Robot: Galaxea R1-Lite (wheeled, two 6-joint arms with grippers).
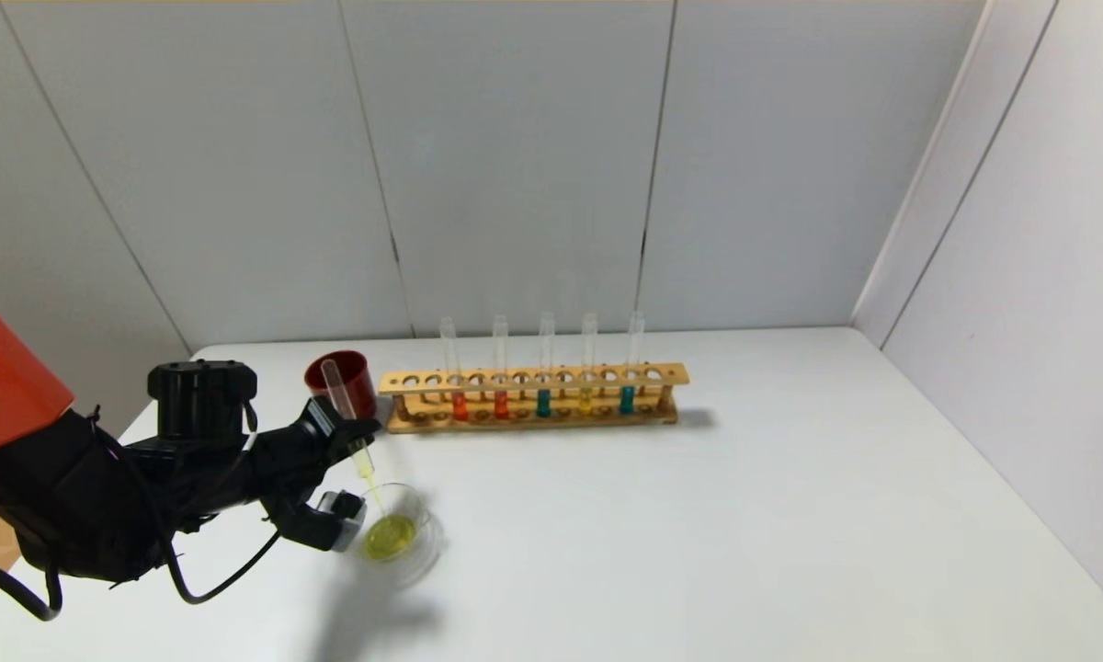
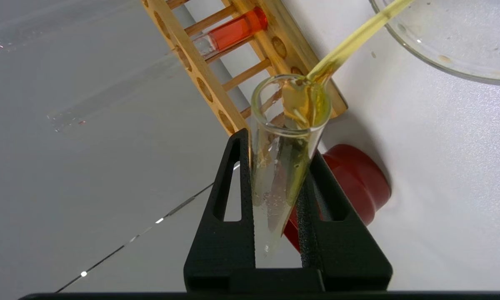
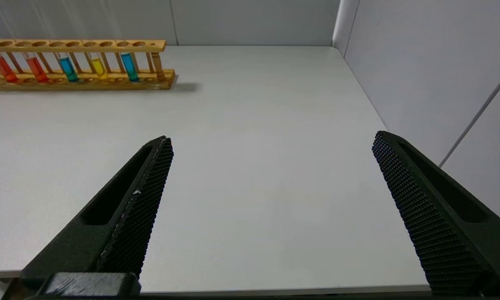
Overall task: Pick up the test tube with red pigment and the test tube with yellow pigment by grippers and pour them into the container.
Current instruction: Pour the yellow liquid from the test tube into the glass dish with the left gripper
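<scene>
5 tubes in the rack (image 1: pixel 533 397): 2 red, 2 teal, 1 yellow. 1 more, the yellow tube (image 1: pixel 349 418), tipped mouth-down over the dish (image 1: pixel 395 535), pinched tight in the left gripper (image 2: pixel 277 183), yellow running into the dish. 1 red cup (image 1: pixel 342 381) just behind. right gripper (image 3: pixel 271 175) wide open, holding nothing, over bare table (image 1: pixel 744 515).

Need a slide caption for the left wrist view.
Left gripper tips a test tube, yellow liquid streaming toward the glass dish.
</scene>
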